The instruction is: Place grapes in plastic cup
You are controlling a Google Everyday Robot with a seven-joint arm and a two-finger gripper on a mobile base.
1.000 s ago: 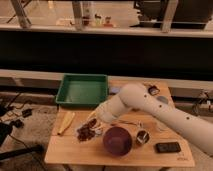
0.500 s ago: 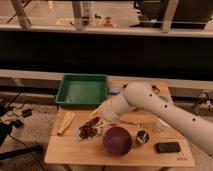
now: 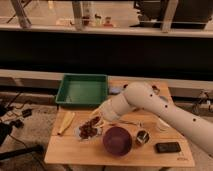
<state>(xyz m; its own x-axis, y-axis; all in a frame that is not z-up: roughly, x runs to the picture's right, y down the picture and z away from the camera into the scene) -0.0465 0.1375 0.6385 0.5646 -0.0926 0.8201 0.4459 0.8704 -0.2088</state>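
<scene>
You have a wooden table (image 3: 75, 151) carrying a green tray (image 3: 82, 90) at the back left and a yellowish item (image 3: 65, 123) at the left edge. A purple bowl (image 3: 117, 141), a small can (image 3: 142, 137) and a black phone (image 3: 167, 147) lie nearer the front. The gripper (image 3: 98, 120), closed, holds the grapes above the table.

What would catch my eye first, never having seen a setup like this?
A big white arm reaches in from the right, its gripper holding the dark grapes above the wooden table. Beside them sits a purple bowl, with a green tray behind.
</scene>
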